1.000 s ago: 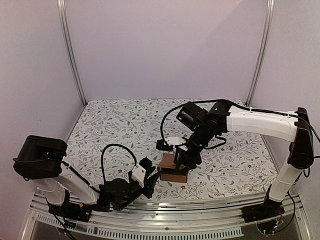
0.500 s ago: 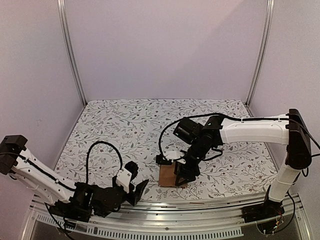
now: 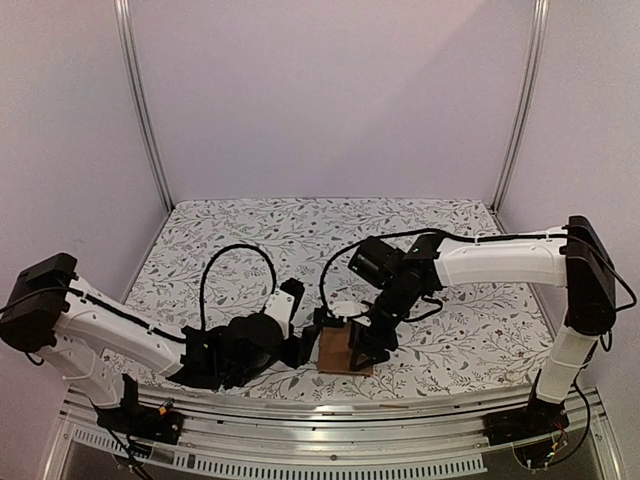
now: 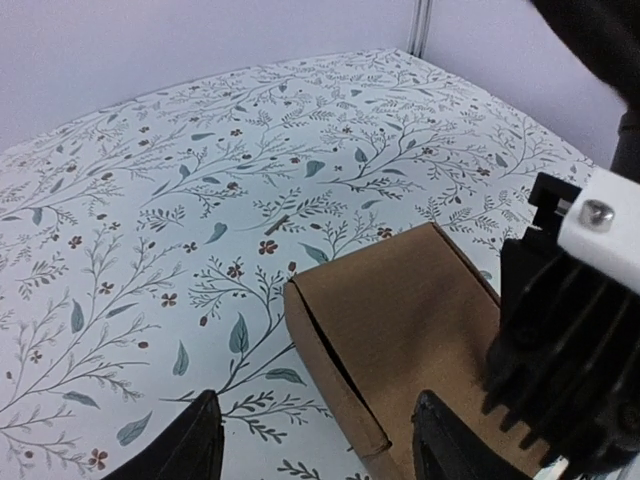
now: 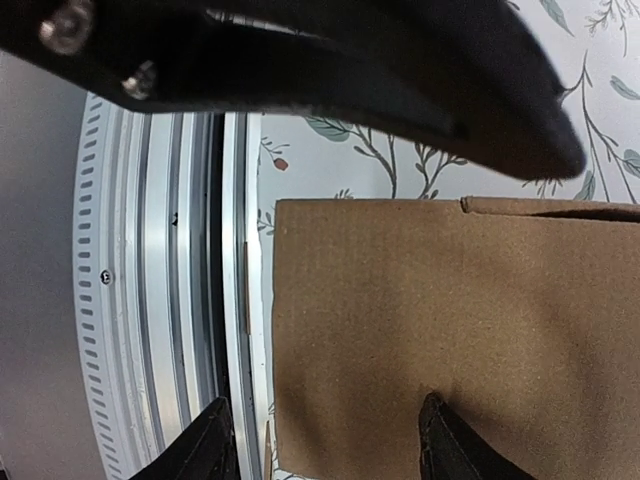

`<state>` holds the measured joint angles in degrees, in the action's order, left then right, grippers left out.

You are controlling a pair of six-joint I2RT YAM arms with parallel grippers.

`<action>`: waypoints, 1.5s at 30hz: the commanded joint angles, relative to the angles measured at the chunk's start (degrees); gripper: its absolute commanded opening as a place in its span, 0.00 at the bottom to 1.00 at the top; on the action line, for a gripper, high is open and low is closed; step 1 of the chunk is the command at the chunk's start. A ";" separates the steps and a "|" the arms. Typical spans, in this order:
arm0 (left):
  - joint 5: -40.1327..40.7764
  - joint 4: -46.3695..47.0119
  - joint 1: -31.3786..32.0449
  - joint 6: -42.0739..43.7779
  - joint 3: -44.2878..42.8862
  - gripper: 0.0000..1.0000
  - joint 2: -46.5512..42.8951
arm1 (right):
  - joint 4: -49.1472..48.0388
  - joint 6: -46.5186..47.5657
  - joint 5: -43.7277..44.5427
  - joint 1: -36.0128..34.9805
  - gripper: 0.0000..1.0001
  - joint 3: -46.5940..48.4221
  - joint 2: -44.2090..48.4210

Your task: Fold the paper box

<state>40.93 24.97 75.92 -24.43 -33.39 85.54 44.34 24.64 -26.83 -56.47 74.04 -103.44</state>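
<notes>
The paper box (image 3: 336, 352) is a closed brown cardboard cuboid standing on the floral tablecloth near the front edge. In the left wrist view the paper box (image 4: 400, 330) fills the lower right, with a slit along its left side seam. My left gripper (image 3: 306, 346) is open at the box's left; in its own view the left gripper (image 4: 315, 445) straddles the box's near-left corner without clamping it. My right gripper (image 3: 363, 345) is open on the box's right side. In the right wrist view, the right gripper (image 5: 325, 440) hangs over the paper box (image 5: 450, 340), one fingertip over the cardboard.
The metal rail (image 5: 180, 300) of the table's front edge runs close beside the box. The right gripper's ribbed black finger (image 4: 565, 350) stands against the box's right side in the left wrist view. The left arm's dark finger (image 5: 350, 70) crosses the top of the right wrist view.
The left arm has swung from the front edge back to the box, its jaws opening wider. The right gripper opened a little more. The box stays where it stood half a second ago.
</notes>
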 commanded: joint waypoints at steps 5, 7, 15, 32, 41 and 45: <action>-16.12 4.95 -6.75 -1.11 -7.77 0.64 14.23 | 0.35 1.34 -1.26 4.09 0.63 -0.71 6.92; -18.07 3.44 -7.32 -1.70 -10.12 0.63 17.49 | 1.63 1.59 -2.21 5.12 0.64 -0.01 6.85; -20.37 1.83 -7.72 -2.37 -12.60 0.59 21.99 | 2.16 2.89 0.28 13.28 0.64 2.35 8.24; -42.19 -1.40 -19.63 9.90 -16.08 0.57 23.22 | 3.59 -0.33 -4.04 20.54 0.60 7.65 -9.66; -36.70 -6.71 -24.17 10.11 -21.18 0.57 20.84 | 3.10 -12.03 -3.87 20.51 0.47 2.40 -7.95; -23.00 -9.53 -21.73 -4.27 -16.68 0.59 8.94 | 1.54 -15.79 -4.60 20.48 0.45 1.55 -7.95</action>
<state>4.64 20.14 52.53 -16.88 -53.45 105.91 45.10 14.39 -32.32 -35.57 78.00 -111.31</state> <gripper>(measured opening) 0.587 0.457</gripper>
